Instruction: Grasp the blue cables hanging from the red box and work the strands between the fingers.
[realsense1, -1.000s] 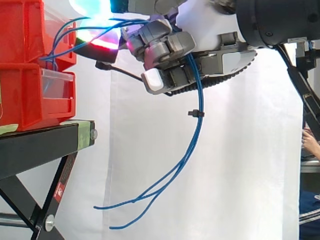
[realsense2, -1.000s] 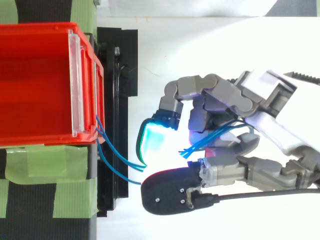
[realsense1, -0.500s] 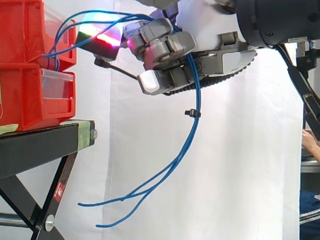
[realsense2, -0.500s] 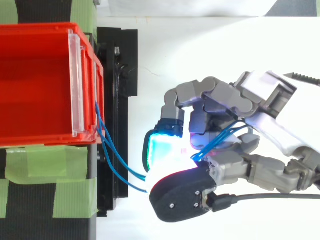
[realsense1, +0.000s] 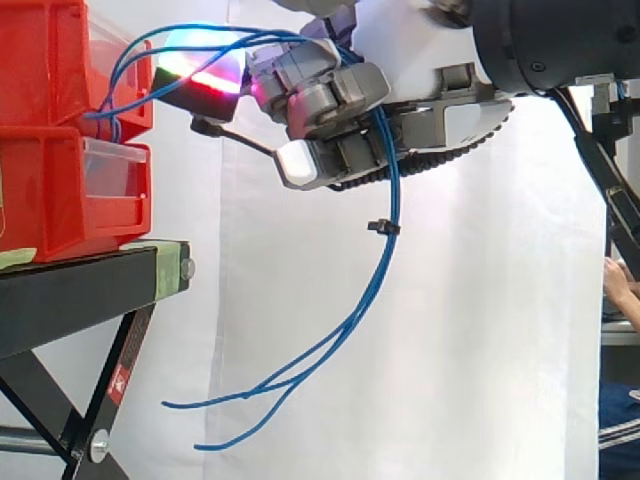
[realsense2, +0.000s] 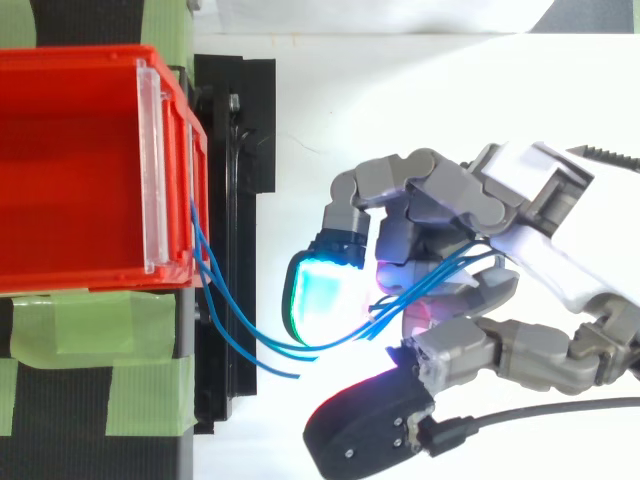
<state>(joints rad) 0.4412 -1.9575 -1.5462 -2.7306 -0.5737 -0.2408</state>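
1. Step in hand: the grasp looks made. The robot hand is curled shut round the blue cables, with strands threaded between its fingers. I judge the working of the strands to be under way, not finished.
2. Where the cables are: they leave the red box, which sits ahead of the fingertips on the black stand. They arch across the gap into the grip and drop out beneath the palm.
3. Long axis, upper run: roughly level from box to hand, bowing with slack in the top view.
4. Long axis, lower run: near plumb just under the hand, then curving back toward the stand side. The two free ends point that way, well below the hand and hanging free. A small black tie sits on the strands a little below the palm.
5. Next move, my guess: roll the fingers against each other under light pressure, without hauling on the box end. The slack there gives some margin.
6. Risk: a strand slipping out from between the fingers.
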